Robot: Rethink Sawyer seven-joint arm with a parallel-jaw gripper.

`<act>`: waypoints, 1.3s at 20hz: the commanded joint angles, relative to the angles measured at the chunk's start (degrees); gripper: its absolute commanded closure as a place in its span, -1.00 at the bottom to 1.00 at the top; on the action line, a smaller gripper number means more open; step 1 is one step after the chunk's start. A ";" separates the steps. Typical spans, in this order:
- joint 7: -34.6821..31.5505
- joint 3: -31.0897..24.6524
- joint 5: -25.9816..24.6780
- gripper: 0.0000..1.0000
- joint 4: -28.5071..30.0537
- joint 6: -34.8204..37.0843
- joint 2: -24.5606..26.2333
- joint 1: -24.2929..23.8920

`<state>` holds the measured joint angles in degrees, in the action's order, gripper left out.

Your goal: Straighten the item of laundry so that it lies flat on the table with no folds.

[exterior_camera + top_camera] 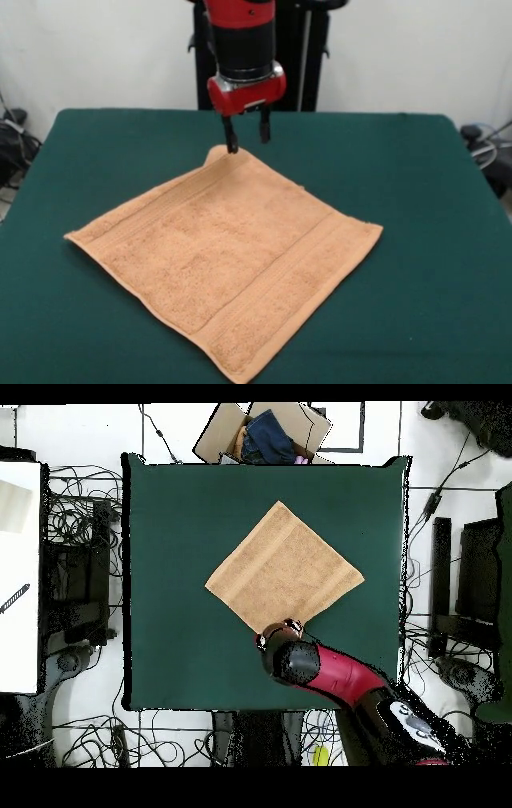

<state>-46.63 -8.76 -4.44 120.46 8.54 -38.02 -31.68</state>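
Observation:
The item of laundry (228, 256), a peach-orange towel with woven bands near two opposite edges, lies spread as a diamond on the dark green table (416, 200). Its far corner (218, 152) is slightly curled up. My gripper (246, 138) hangs right at that far corner, open, with one finger (230, 138) touching or just above the cloth edge and nothing held between the two. From overhead, the towel (285, 569) sits mid-table and the arm's red head covers the gripper beside the towel's nearest corner (272, 627).
A cardboard box (262, 432) with dark cloth inside stands beyond the table edge opposite the robot. Cables and equipment (80, 564) crowd the floor on both sides. Green felt (170, 514) surrounds the towel on all sides.

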 commanded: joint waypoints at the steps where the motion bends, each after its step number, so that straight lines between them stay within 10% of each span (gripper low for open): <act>1: -13.37 3.12 -2.89 -1.00 1.16 -4.33 0.10 4.01; 26: -16.26 8.44 -0.50 -1.00 2.23 -9.75 0.72 12.93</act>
<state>-46.63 -1.83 -6.34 121.70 0.52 -36.77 -20.72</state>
